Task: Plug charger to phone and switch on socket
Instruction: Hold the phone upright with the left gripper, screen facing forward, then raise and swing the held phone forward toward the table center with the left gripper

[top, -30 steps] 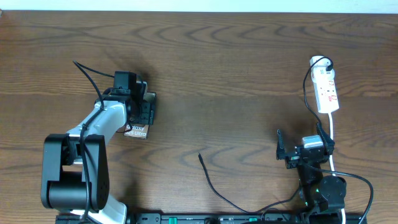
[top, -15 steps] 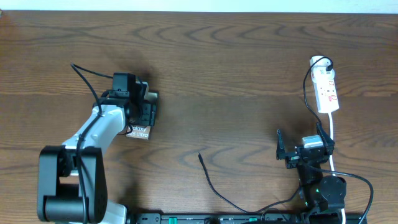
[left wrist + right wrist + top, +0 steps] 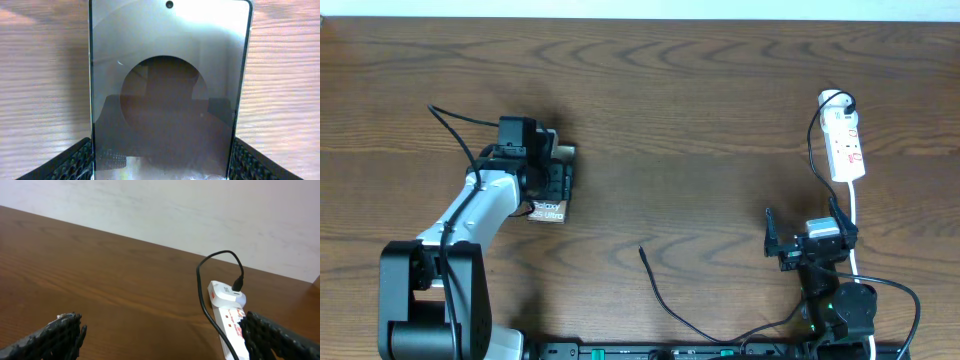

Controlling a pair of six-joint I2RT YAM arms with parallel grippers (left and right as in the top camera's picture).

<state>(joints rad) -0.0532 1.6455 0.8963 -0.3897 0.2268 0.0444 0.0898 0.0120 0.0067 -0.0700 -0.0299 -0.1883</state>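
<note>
The phone (image 3: 551,208) is held just above the table at the left, its lettered end showing below my left gripper (image 3: 552,172). In the left wrist view the phone's glossy dark face (image 3: 170,75) fills the space between both fingers, which press its long edges. The charger's black cable (image 3: 670,310) runs from the front edge to its plug tip (image 3: 642,250) at table centre. The white socket strip (image 3: 846,145) lies at the far right and also shows in the right wrist view (image 3: 232,320). My right gripper (image 3: 803,243) is open and empty, near the front right.
A black plug with a white adapter (image 3: 234,289) sits in the strip's far end. The strip's white cord (image 3: 857,225) runs toward the front edge beside my right arm. A pale wall (image 3: 175,210) lies beyond the table's far edge.
My left gripper has shifted the phone slightly right and rotated it a little. The right arm, cable and strip have not moved.
</note>
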